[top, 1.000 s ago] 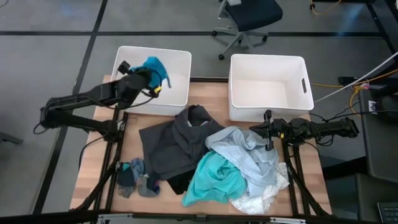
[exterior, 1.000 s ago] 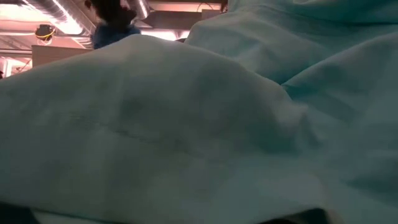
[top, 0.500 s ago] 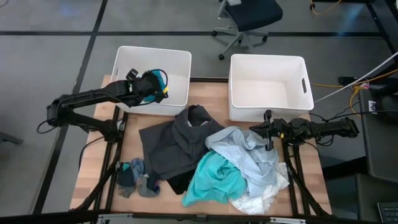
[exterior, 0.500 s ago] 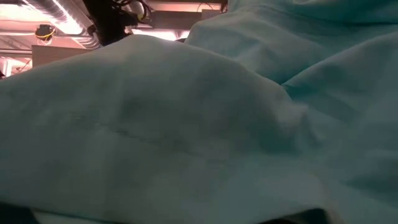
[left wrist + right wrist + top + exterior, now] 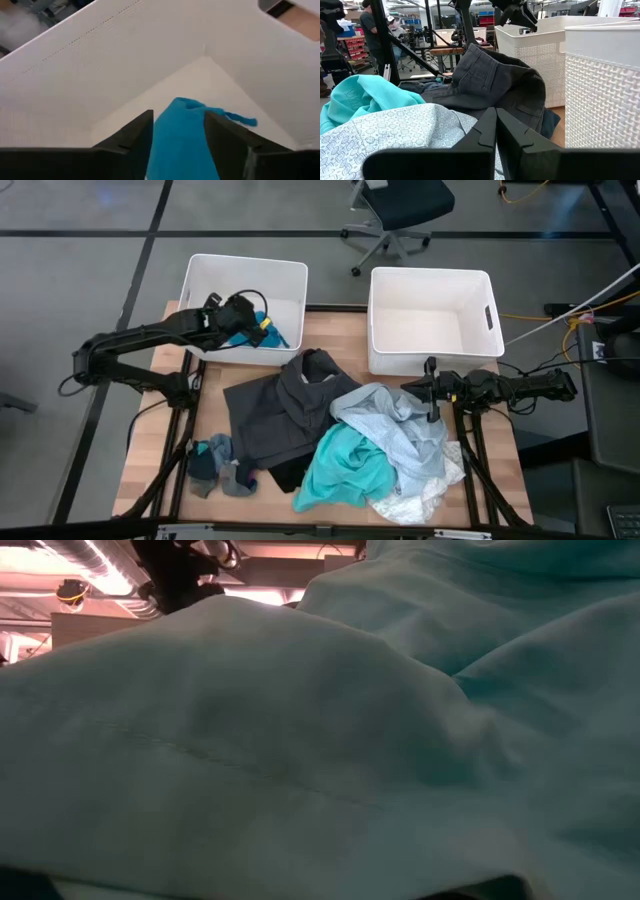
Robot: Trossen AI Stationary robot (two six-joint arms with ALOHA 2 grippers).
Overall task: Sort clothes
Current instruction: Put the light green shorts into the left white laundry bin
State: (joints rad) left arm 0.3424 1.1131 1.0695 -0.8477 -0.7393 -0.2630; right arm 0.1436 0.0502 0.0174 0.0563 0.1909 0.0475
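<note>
My left gripper [image 5: 177,117] reaches into the left white bin [image 5: 200,270], open, one finger on either side of a bright blue garment [image 5: 182,140]. The garment's far end lies on the bin floor [image 5: 270,332]. On the table lie the other clothes: a dark grey garment [image 5: 275,415], a teal one [image 5: 345,465], a pale blue patterned one [image 5: 400,430], white cloth [image 5: 410,500] and small socks [image 5: 215,465]. My right gripper [image 5: 496,125] is shut, at the pile's right side [image 5: 432,395]. My left gripper has the blue garment [image 5: 175,150] running between its two parted fingers, which slant down into the bin. I cannot tell whether the fingers touch the cloth. The garment's far tip [image 5: 240,119] rests on the bin floor.
A second white bin [image 5: 430,310] stands at the far right of the table. Teal cloth [image 5: 300,740] fills almost all of the low view. People and workshop gear show beyond the table in the right wrist view.
My left gripper has gone down into the left bin and toward the table's near edge with the blue garment. The garment hung at the gripper above the bin a second ago; now it lies lower, on the bin floor.
</note>
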